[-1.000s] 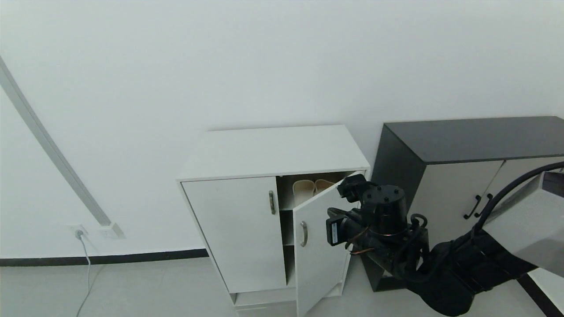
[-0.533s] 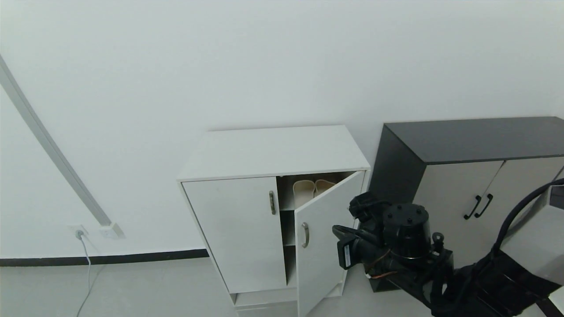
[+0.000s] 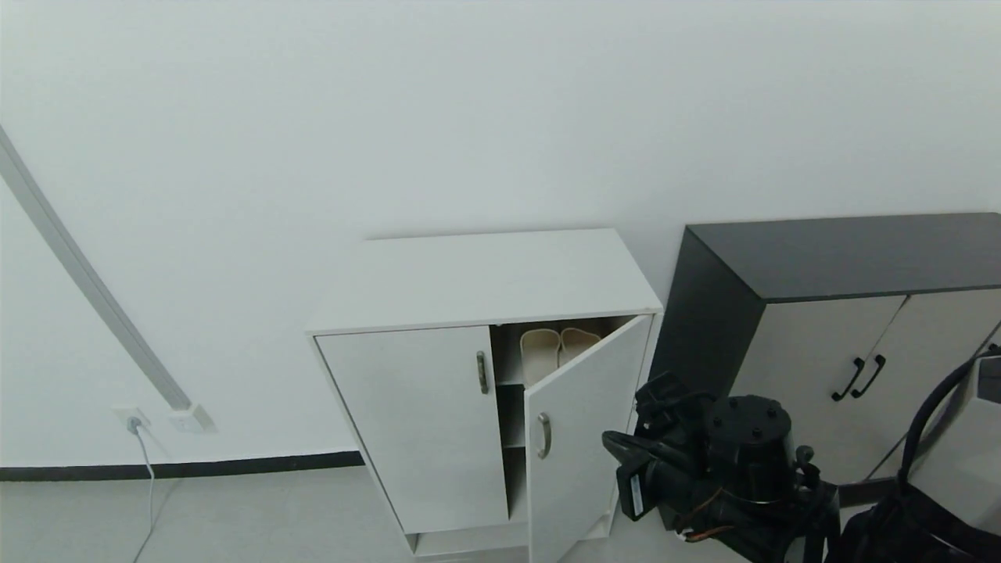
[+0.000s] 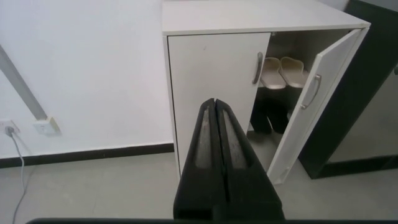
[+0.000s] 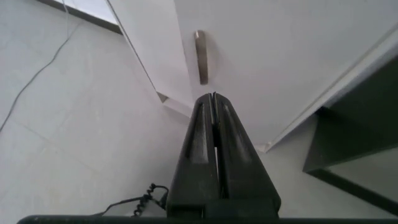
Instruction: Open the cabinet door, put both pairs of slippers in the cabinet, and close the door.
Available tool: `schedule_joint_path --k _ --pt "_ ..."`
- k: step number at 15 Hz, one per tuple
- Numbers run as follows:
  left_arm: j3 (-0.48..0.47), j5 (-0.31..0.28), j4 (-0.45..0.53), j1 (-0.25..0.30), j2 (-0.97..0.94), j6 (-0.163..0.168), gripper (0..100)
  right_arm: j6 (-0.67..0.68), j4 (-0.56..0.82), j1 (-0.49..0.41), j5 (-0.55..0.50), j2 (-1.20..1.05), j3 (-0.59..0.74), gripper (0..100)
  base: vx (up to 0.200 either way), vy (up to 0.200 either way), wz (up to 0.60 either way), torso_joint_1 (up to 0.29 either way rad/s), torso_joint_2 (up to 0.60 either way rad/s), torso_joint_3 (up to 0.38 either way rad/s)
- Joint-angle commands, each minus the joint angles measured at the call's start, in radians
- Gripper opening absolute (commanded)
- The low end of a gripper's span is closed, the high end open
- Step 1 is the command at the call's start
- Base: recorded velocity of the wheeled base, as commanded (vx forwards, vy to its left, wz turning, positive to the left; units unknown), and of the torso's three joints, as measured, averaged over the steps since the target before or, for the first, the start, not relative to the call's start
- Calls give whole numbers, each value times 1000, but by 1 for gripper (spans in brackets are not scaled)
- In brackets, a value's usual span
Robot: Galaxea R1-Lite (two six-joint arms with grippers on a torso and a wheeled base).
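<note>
The right tool [image 5: 214, 96] has its two fingers pressed together, with nothing between them. It points at the outer face of the cabinet door [image 5: 280, 62], with the door's metal handle [image 5: 199, 56] just ahead of the fingertips. I cannot tell if the tips touch the door. The left tool [image 4: 214, 102] is also pressed together and empty. It faces the white cabinet [image 4: 217, 68] from well apart, with the shut left door straight ahead of it. The right door [image 4: 314, 106] stands partly open. Behind it, on the upper shelf, lies the beige pair of slippers [image 4: 283, 68], side by side. Something dark [image 4: 268, 115] lies on the shelf under them. A dark cabinet [image 3: 821, 258] stands just beside the white one.
</note>
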Motion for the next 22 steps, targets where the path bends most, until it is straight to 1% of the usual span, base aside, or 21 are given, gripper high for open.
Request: schedule_joint_path --k 1,3,5,6,10,11,13,17,19,22 --pt "0 0 -1 1 1 -1 0 -1 -45 8 0 -1 69 0 200 0 0 17 7 -2" --pt "0 0 -1 1 1 -1 0 -1 -128 26 0 0 172 0 0 0 0 0 0 0" --pt "0 0 -1 1 1 -1 0 1 -205 34 1 9 236 0 0 0 0 0 0 0" --pt "0 0 -1 1 1 -1 0 1 -209 34 1 22 237 0 0 0 0 0 0 0" --pt "0 0 -1 1 1 0 0 1 -228 15 0 107 155 0 0 0 0 0 0 0" --pt "0 0 -1 1 1 0 0 1 -242 0 0 153 101 0 0 0 0 0 0 0" --pt "0 -2 -1 1 1 0 0 1 -242 -23 0 186 47 0 0 0 0 0 0 0" --pt "0 -2 -1 1 1 2 0 1 -237 -57 1 230 -26 0 0 0 0 0 0 0" --pt "0 -2 -1 1 1 2 0 1 -229 -60 0 270 -91 0 0 0 0 0 0 0" --pt "0 -2 -1 1 1 2 0 1 -182 -81 0 296 -184 0 0 0 0 0 0 0"
